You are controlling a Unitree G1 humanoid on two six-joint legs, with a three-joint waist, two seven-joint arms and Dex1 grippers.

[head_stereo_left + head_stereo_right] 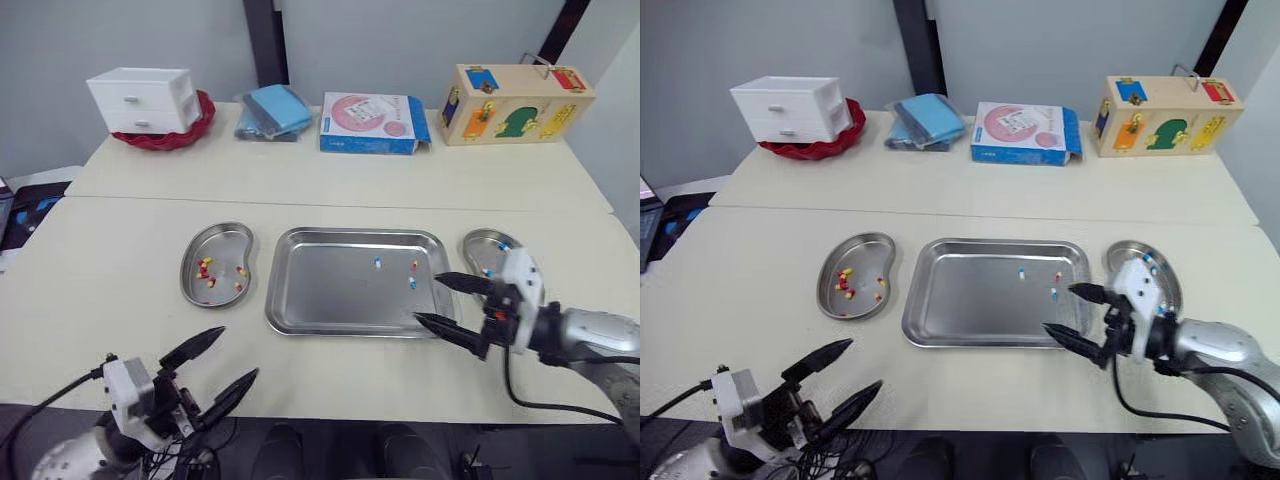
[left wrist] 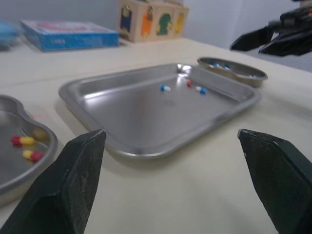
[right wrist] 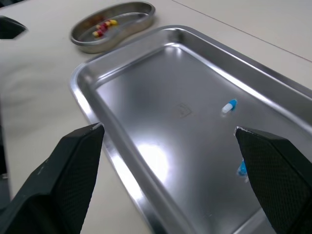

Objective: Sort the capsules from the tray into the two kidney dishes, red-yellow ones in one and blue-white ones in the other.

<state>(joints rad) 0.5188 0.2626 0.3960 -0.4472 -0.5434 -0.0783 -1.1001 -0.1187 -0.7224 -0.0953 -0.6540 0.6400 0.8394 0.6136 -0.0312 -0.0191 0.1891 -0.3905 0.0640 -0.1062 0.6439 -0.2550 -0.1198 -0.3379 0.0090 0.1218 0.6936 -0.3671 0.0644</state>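
while right end effector (image 1: pixel 427 298) spreads wide at right rim of tray (image 1: pixel 330 295), left end effector (image 1: pixel 239 351) wide, well apart

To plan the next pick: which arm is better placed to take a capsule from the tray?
Right: the right end effector, open, sits at the tray's right front corner near the three capsules; the left end effector is farther away.
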